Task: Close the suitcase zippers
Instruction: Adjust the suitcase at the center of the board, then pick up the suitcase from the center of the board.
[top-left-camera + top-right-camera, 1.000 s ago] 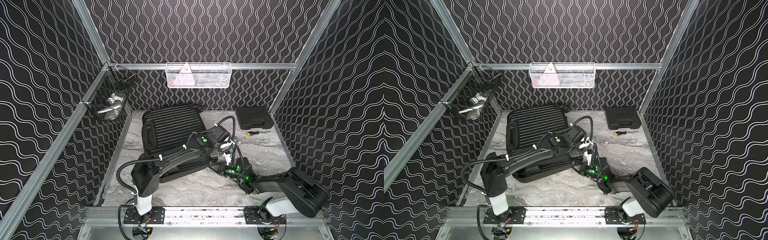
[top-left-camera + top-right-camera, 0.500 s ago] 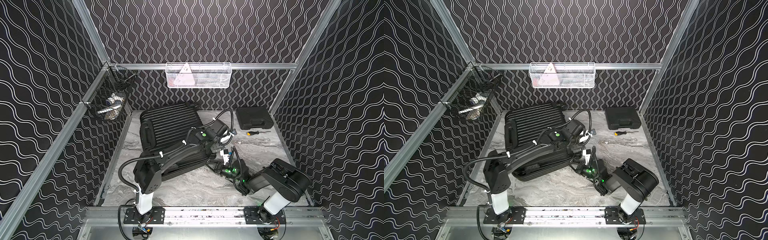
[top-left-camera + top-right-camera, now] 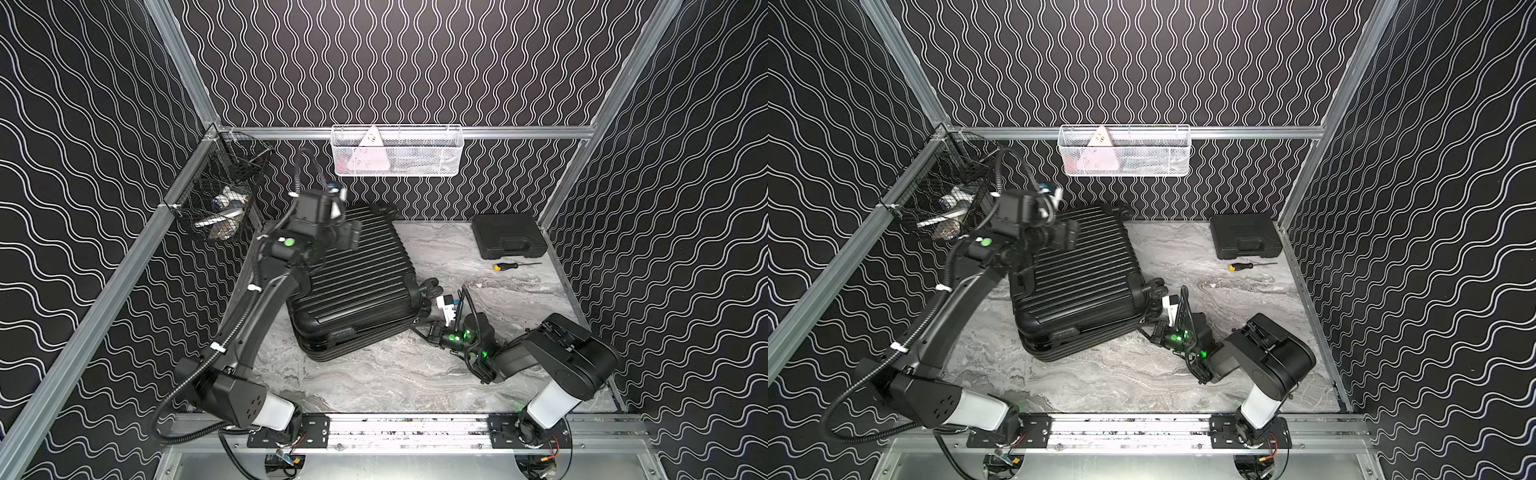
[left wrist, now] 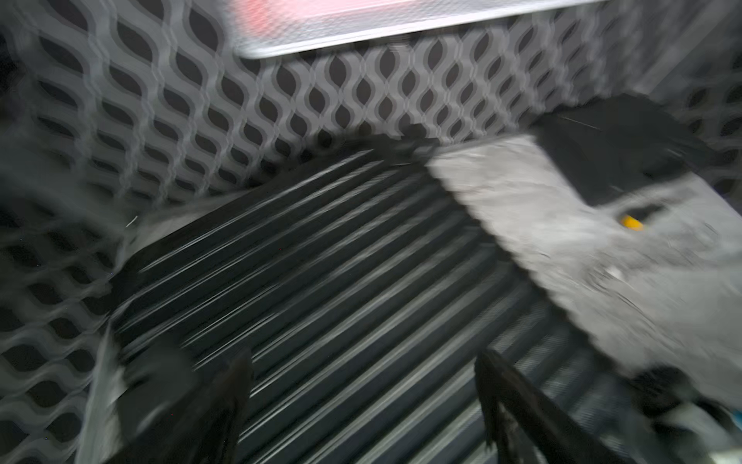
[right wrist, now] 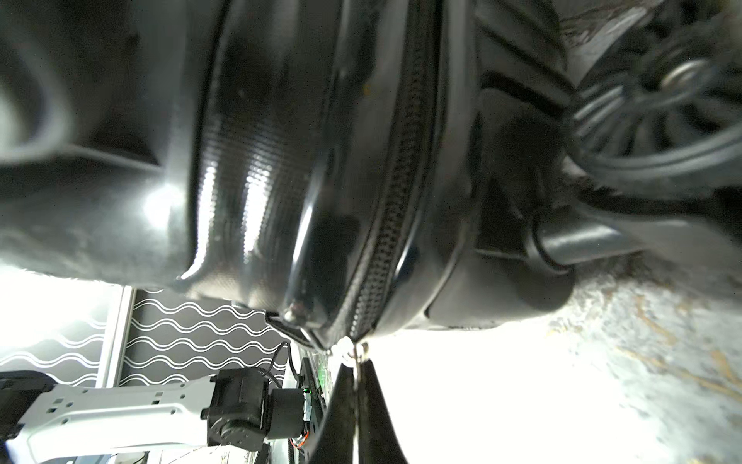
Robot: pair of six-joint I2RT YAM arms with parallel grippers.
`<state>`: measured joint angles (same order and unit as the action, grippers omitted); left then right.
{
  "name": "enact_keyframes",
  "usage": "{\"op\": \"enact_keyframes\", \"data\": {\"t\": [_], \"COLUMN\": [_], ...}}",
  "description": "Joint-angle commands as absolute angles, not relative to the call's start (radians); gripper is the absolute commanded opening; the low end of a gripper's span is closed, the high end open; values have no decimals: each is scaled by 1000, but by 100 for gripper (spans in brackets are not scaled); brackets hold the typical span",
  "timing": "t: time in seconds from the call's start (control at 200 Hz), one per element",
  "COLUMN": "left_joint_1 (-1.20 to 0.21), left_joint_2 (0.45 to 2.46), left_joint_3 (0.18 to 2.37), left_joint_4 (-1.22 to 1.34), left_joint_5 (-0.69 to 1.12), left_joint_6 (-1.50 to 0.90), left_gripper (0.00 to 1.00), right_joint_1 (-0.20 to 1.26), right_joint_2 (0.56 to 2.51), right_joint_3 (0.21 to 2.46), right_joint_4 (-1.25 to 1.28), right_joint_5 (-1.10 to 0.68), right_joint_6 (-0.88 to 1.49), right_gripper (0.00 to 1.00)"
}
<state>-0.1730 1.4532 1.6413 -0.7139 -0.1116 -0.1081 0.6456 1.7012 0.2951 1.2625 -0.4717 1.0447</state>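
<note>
Suitcase lies flat, ribbed shell up, left of centre in both top views on the marble tabletop, wheels toward the right of the frame. Left end effector is over the upper-left part of the shell, fingers spread apart with nothing between them. The left wrist view is badly blurred, and contact with the shell cannot be told. Right end effector sits low near the tabletop at the suitcase's lower right corner, just below the wheels. In the right wrist view its fingers are pressed together, pinching the small metal zipper pull at the end of the zipper track, which follows the seam between the shell halves. Tool case and screwdriver lie well apart from it, at upper right of the tabletop.
</note>
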Motion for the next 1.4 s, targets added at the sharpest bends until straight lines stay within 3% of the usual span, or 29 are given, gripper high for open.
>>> {"op": "enact_keyframes", "data": {"t": [0.0,0.155,0.295,0.52,0.611,0.701,0.901,1.106,1.221,1.391], "left_joint_1": [-34,171,239,243,242,241,212,161,150,133], "left_joint_2": [1450,1460,1495,1549,1554,1549,1540,1456,1427,1422], "left_joint_3": [1624,1557,1478,1415,1400,1374,1351,1330,1316,1321], "left_joint_4": [-850,-865,-857,-812,-807,-795,-813,-777,-766,-764], "left_joint_5": [-145,-17,42,120,132,155,119,66,60,74], "left_joint_6": [-237,-290,-316,-311,-311,-326,-454,-665,-790,-956], "left_gripper": [91,89,84,73,59,52,49,17,10,9], "right_joint_1": [643,643,643,643,643,643,643,646,653,693], "right_joint_2": [1726,1727,1706,1698,1698,1691,1643,1568,1514,1427], "right_joint_3": [301,304,309,313,313,316,331,360,380,419], "right_joint_4": [1213,1204,1169,1156,1155,1139,1050,893,791,636], "right_joint_5": [-449,-448,-449,-453,-453,-450,-449,-445,-433,-424], "right_joint_6": [1067,1062,1046,1042,1042,1034,994,915,858,733], "right_gripper": [0,0,0,0,0,0,0,0,0,0]}}
